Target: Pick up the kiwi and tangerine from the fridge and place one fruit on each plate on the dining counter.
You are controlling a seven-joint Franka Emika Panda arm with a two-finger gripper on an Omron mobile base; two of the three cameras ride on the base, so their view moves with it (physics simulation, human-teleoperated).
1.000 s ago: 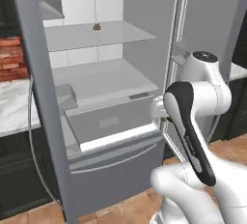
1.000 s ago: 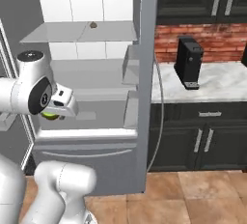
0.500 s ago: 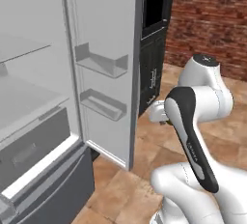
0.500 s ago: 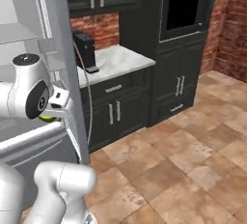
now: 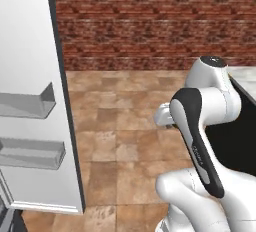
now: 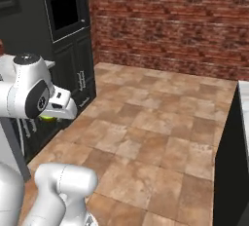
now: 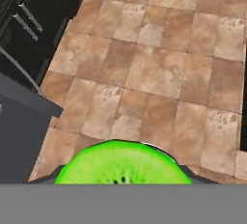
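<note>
The kiwi [image 7: 123, 164] fills the bottom of the hand view, its bright green cut face toward the camera, held over the tiled floor. In the right base view a sliver of the green kiwi [image 6: 46, 119] shows under the white hand, where my gripper [image 6: 49, 116] is shut on it. The fridge's open grey door [image 5: 35, 51] with its door bins [image 5: 30, 105] stands at the left of the left base view. A white top edge of the dining counter [image 5: 246, 77] shows at the far right. The tangerine and the plates are out of view.
A red brick wall [image 6: 170, 20] closes the far side. Dark cabinets with a built-in black oven [image 6: 65, 13] stand on the left. Open brown tiled floor [image 6: 151, 122] lies ahead. The counter's dark side [image 6: 231, 161] rises at the right.
The whole picture has swung from the fridge's shelves past the cabinets to the brick wall and floor: the camera has moved. The kiwi stays in my gripper.
</note>
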